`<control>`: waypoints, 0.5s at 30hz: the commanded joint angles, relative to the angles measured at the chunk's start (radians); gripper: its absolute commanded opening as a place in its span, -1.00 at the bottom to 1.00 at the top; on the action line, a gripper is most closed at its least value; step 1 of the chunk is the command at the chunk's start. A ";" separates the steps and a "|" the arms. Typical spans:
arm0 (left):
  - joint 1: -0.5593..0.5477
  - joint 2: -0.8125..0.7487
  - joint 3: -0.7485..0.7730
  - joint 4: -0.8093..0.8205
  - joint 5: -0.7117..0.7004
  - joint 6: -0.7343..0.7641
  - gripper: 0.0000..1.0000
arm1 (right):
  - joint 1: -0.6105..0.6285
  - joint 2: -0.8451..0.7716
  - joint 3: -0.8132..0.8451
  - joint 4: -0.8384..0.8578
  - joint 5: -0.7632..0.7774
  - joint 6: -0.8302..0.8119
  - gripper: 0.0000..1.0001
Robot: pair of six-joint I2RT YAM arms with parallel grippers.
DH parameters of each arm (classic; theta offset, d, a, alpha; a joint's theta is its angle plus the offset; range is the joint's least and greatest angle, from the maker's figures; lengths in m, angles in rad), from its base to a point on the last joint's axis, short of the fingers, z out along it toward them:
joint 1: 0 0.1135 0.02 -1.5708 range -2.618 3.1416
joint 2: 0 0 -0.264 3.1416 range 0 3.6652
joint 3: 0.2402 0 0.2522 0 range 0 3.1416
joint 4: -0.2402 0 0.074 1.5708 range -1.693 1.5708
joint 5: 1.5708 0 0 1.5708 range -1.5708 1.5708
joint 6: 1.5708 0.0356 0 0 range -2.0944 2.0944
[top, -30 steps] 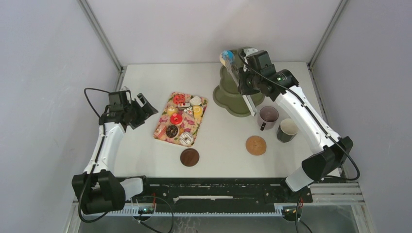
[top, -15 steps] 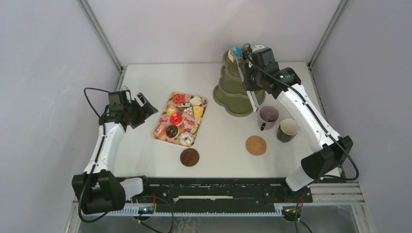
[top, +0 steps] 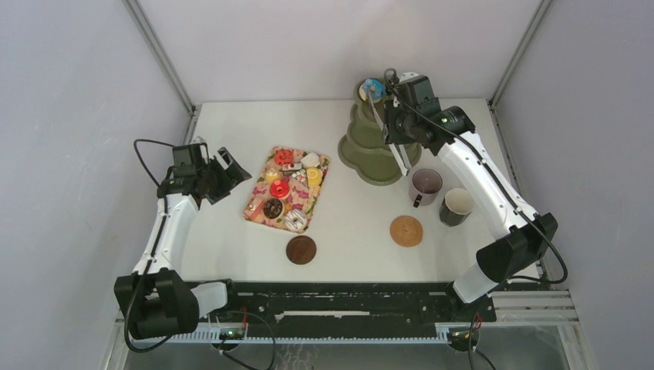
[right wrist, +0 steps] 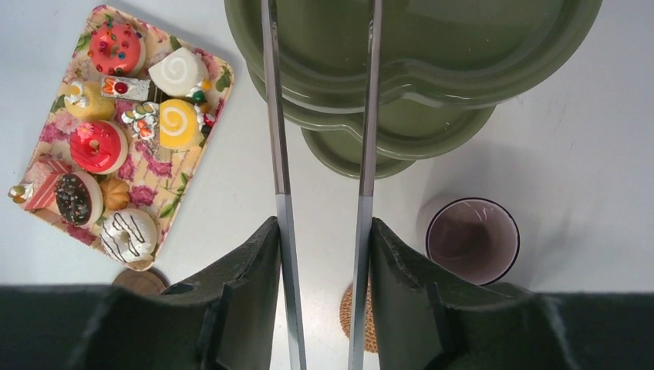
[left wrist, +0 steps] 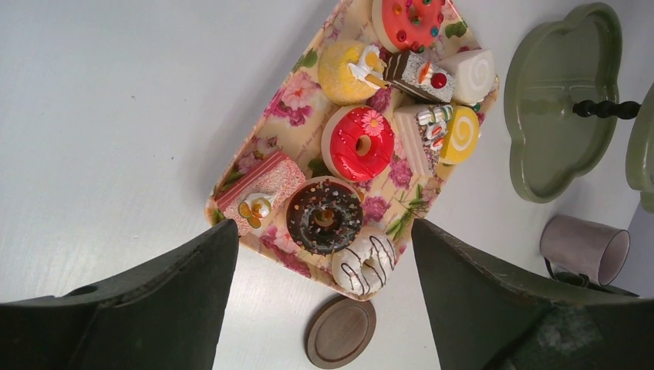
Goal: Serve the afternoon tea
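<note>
Several toy pastries lie on the floral tray, among them a red donut, a chocolate donut and a white striped donut. A blue donut is at the top tier of the green tiered stand. My right gripper is partly open, and opening, around the long metal tongs, which reach over the stand toward the blue donut. Their tips are hidden, so I cannot tell if they still pinch it. The mauve mug and the green mug stand right of the stand. My left gripper is open and empty, left of the tray.
A dark wooden coaster lies in front of the tray. A wicker coaster lies in front of the mauve mug. Grey walls close in the table on three sides. The stand's lower tiers hold nothing.
My right gripper has barely moved, staying over the stand's top tier with the tongs. The left arm has not moved.
</note>
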 commanded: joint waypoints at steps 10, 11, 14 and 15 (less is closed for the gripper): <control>0.006 -0.006 0.021 0.029 0.034 0.004 0.74 | -0.004 -0.120 -0.024 0.063 -0.035 0.045 0.00; 0.005 -0.008 0.020 0.028 0.034 0.004 0.74 | -0.005 -0.129 -0.027 0.061 -0.038 0.048 0.01; 0.005 -0.008 0.017 0.029 0.033 0.003 0.74 | -0.004 -0.152 -0.048 0.062 -0.041 0.050 0.02; 0.005 -0.008 0.016 0.029 0.033 0.003 0.74 | -0.005 -0.156 -0.056 0.062 -0.037 0.049 0.02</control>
